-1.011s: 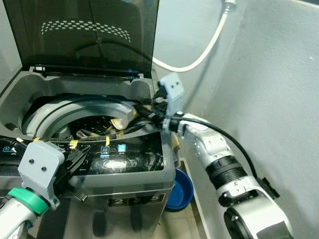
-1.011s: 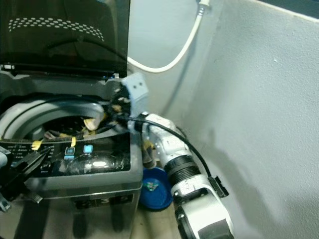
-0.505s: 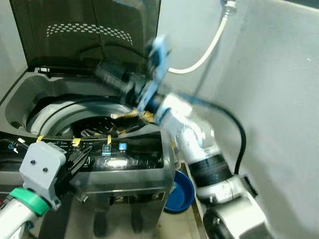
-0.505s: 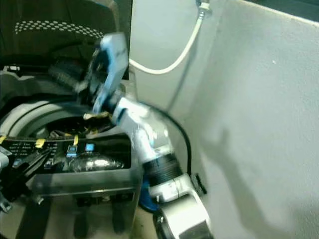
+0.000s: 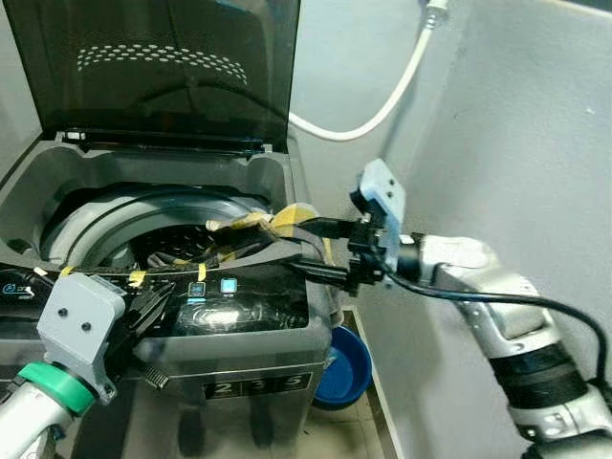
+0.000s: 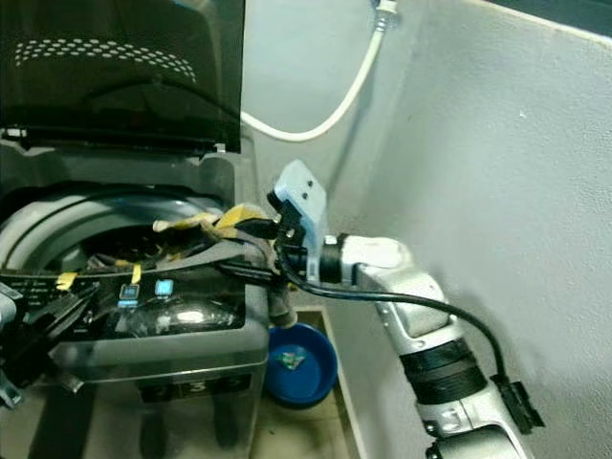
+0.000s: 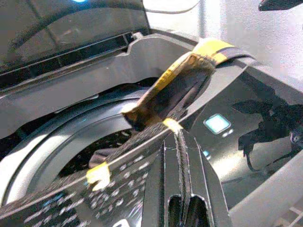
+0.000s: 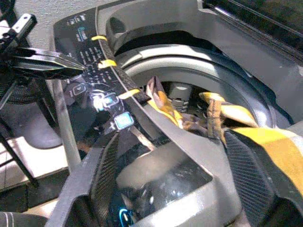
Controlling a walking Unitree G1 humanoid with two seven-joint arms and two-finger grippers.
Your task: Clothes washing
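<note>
1. The right gripper [image 5: 311, 251] is reaching over the right front corner of the grey top-loading washing machine [image 5: 263, 330], its fingers pinching a yellow-and-brown striped cloth [image 5: 277, 223].
2. The cloth is trailing from the gripper across the rim into the dark drum [image 5: 177, 251].
3. The left gripper [image 5: 153, 304] is held just above the glossy black control panel [image 5: 249, 304], fingers pressed together.
4. A round blue basin [image 5: 346, 365] is sitting on the floor beside the machine.

We see the tiled floor [image 5: 359, 435] carrying the grey washing machine [image 5: 239, 359], and at its four o'clock a blue basin [image 5: 346, 368] sits on the tiles, touching the machine's side.
</note>
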